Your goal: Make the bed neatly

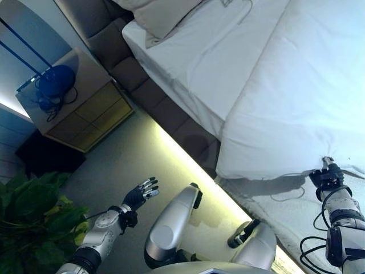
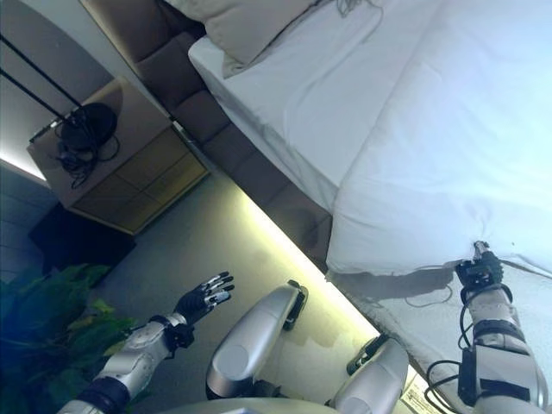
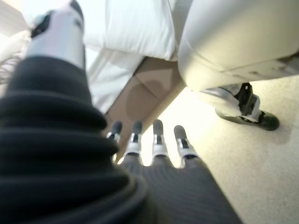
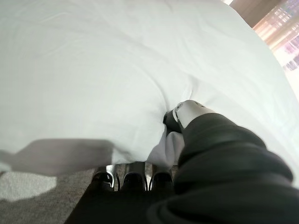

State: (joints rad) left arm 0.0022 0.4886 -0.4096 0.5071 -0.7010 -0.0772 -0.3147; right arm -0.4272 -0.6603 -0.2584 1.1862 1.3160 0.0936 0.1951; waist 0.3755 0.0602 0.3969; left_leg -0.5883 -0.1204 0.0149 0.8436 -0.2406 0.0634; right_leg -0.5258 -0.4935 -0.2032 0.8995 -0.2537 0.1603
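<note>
A white duvet [image 1: 296, 97] covers the right part of the bed and its near edge hangs over the side. The white sheet [image 1: 205, 63] lies bare toward a beige pillow [image 1: 162, 17] at the head. My right hand [image 1: 328, 174] is shut on the duvet's near edge. In the right wrist view the thumb [image 4: 187, 114] presses on top of the cloth and the fingers [image 4: 133, 179] curl beneath it. My left hand [image 1: 140, 194] is open and empty, held over the floor well away from the bed. Its straight fingers [image 3: 156, 140] show in the left wrist view.
The bed's brown base [image 1: 171, 111] has a lit strip along the floor. A wooden nightstand [image 1: 85, 105] with a black object and cables [image 1: 54, 83] stands by the padded headboard [image 1: 91, 20]. A green plant [image 1: 28, 205] is at lower left. A pale textured rug [image 1: 274, 208] lies under the duvet's edge.
</note>
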